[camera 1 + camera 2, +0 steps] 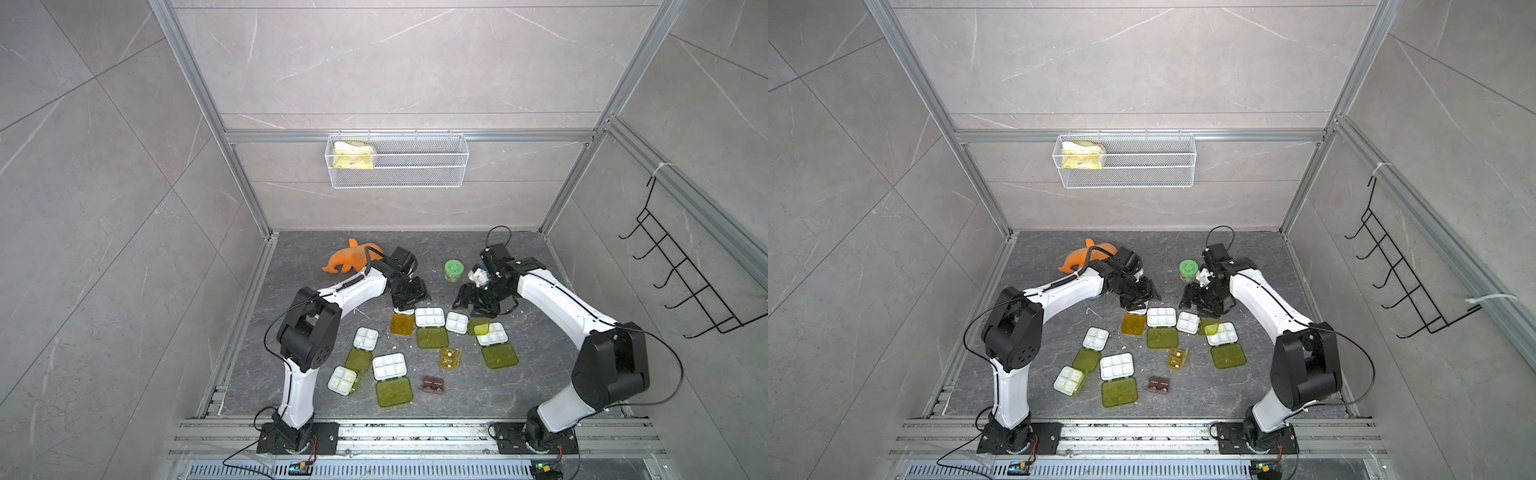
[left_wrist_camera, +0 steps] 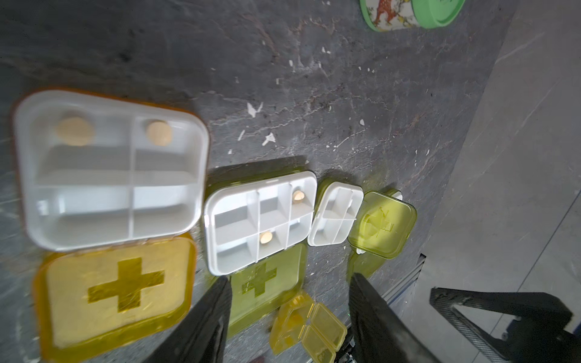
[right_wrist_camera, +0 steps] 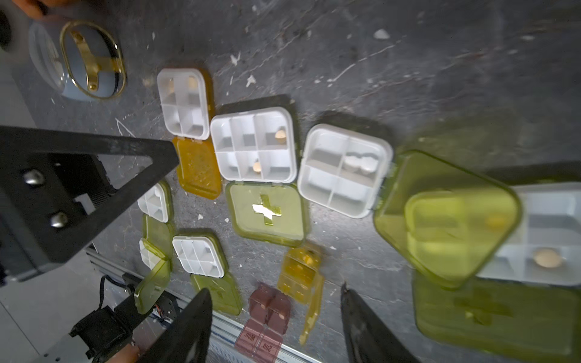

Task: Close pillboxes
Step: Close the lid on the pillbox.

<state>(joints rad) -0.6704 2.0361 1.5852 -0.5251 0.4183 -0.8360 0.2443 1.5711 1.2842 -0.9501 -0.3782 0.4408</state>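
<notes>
— Grey stone worktop (image 1: 478, 395), tiled walls. The pillboxes sit in a loose cluster mid-worktop, every lid I can see flipped open. None shut yet, I'd say.
— Which one's up?
— Likely the orange-lid box (image 2: 110, 169), left end of the far row. The left pincer (image 2: 290, 278) hangs right over it, jaws partway apart, holding nothing.
— Right side?
— The right pincer (image 3: 274, 289) is also apart and empty, above the small four-cell box (image 1: 457, 322). Its green lid (image 3: 446, 217) stands tilted over the next tray to the right.
— Tips for the orange one?
— Its orange lid (image 2: 116, 292) lies flat on the near side of the tray. Get a finger under the near edge, swing it over the hinge, then press at the far rim till it seats. The six-cell box (image 2: 261, 220) is just beside it on the right, touching or not I can't tell, so push straight down. Loose pills (image 2: 75, 130) in the far cells, so don't tip it.
</notes>
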